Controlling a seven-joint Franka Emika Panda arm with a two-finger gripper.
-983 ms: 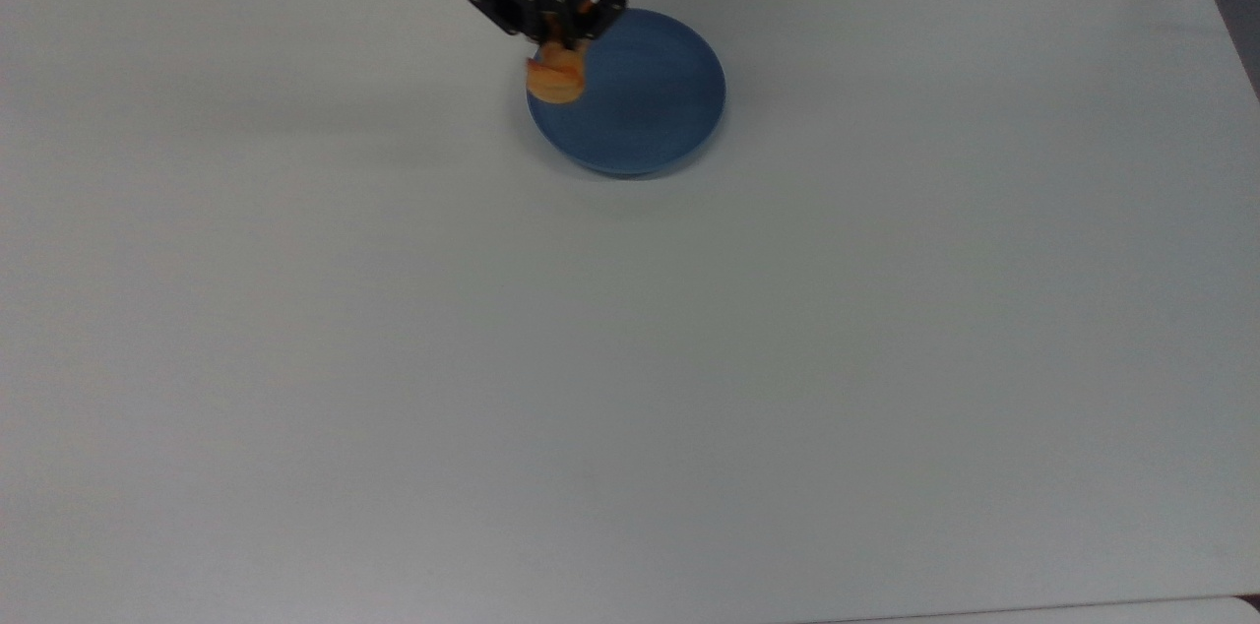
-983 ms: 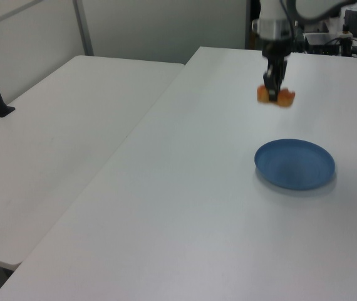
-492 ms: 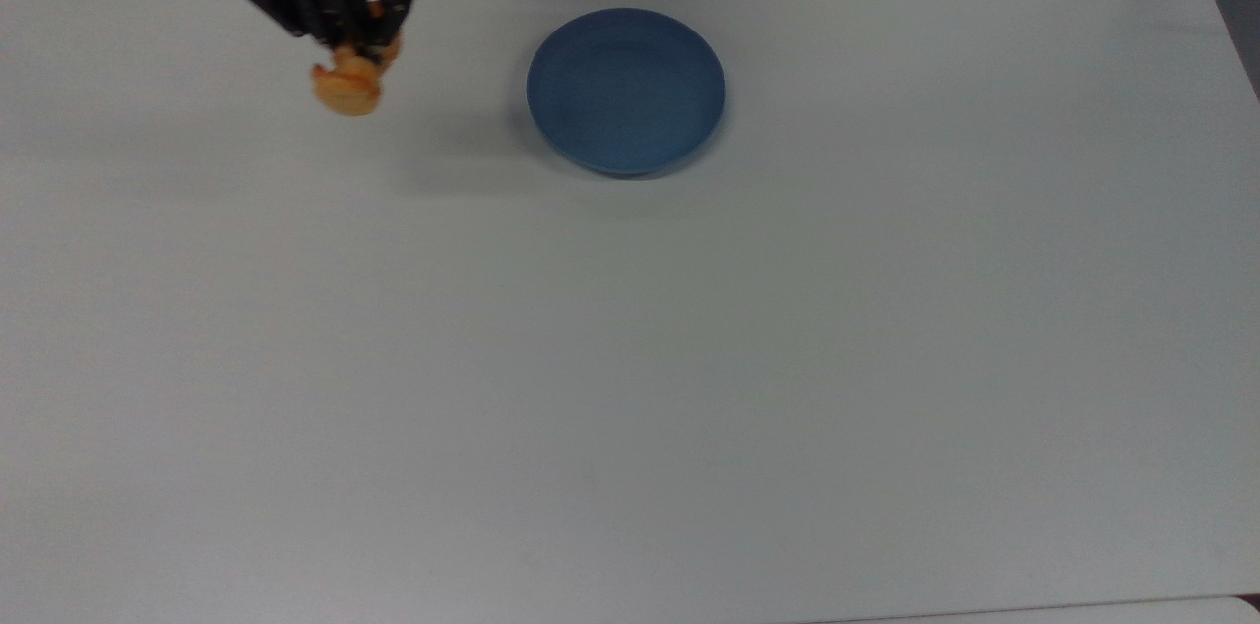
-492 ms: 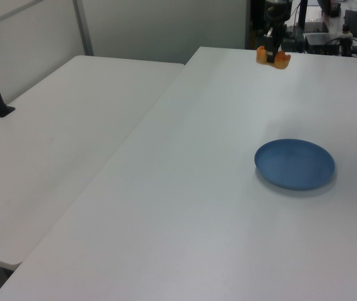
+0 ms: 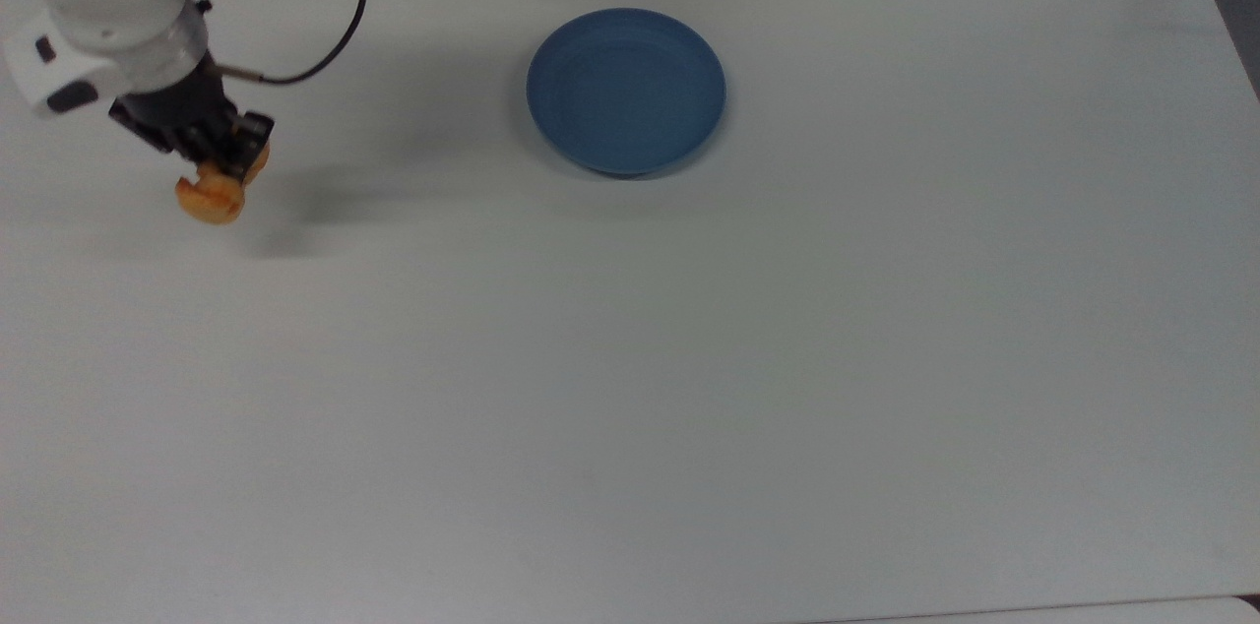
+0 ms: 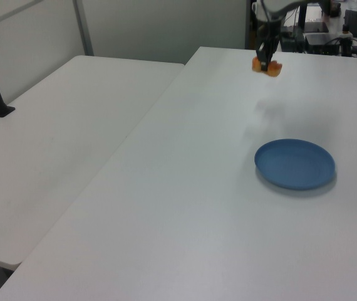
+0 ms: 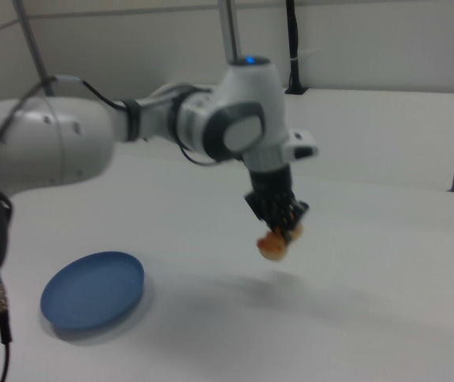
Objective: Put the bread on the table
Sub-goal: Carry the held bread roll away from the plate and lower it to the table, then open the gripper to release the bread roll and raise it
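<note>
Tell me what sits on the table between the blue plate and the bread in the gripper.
Nothing: in the top view, only bare white table with a faint shadow lies between the blue plate and the bread held by the gripper.

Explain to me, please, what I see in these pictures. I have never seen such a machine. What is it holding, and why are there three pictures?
The white machine is a robot arm. At its end is a black gripper with two fingers, like a small hand. The fingers are shut on a small orange toy bread, which hangs in the air above the white table; its shadow lies on the table beside it.

The three pictures show one moment from three cameras. The top view looks down on the table. The left view and the right view look across it from lower down, so there you see the bread clearly off the surface.

On the table lies a round blue plate, with nothing on it. The bread is well away from it.
</note>
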